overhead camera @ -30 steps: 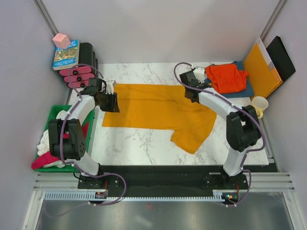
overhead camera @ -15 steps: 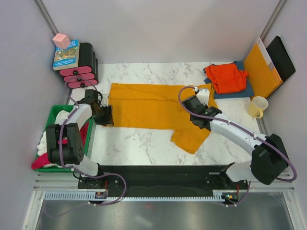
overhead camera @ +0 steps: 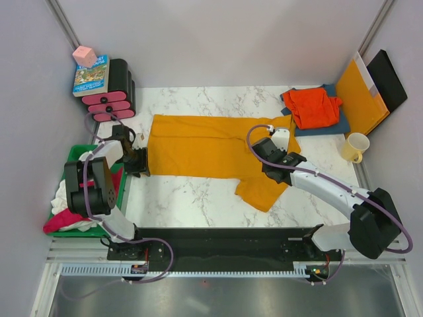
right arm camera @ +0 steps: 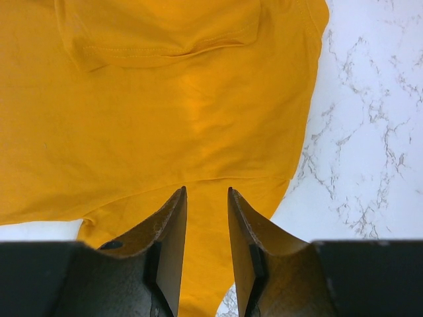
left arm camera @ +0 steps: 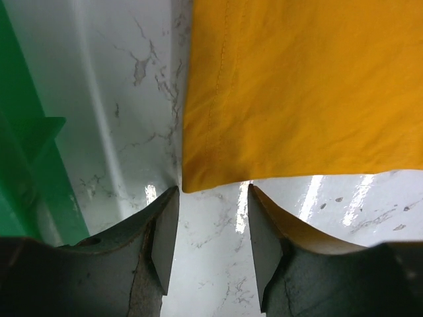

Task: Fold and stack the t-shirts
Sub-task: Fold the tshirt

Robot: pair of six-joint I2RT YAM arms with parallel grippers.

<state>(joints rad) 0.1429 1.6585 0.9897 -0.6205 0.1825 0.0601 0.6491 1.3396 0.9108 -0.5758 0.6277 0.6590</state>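
A large mustard-yellow t-shirt (overhead camera: 205, 146) lies spread across the marble table, with one sleeve hanging toward the near side (overhead camera: 264, 188). My left gripper (overhead camera: 141, 161) sits low at the shirt's near-left corner (left arm camera: 192, 181). It (left arm camera: 213, 193) is open, with bare marble between its fingers and the corner just beyond the tips. My right gripper (overhead camera: 264, 148) hovers over the shirt's right part. Its jaws (right arm camera: 206, 193) stand narrowly open above flat yellow cloth (right arm camera: 165, 112). A folded red-orange t-shirt (overhead camera: 312, 105) rests on a dark blue one (overhead camera: 332, 123) at the back right.
A green bin (overhead camera: 74, 158) at the left edge holds white (overhead camera: 63, 193) and magenta (overhead camera: 58, 223) cloth. An orange-yellow folder (overhead camera: 360, 96) and a black panel (overhead camera: 388, 79) lean at the right wall. Nearby stand a cream mug (overhead camera: 357, 146), a book (overhead camera: 91, 74), a pink cube (overhead camera: 84, 55) and a black-and-pink stack (overhead camera: 114, 96).
My left gripper slid back off the shirt's left edge toward the near corner and opened wider. My right arm swung toward the near side, its gripper staying above the shirt's right part.
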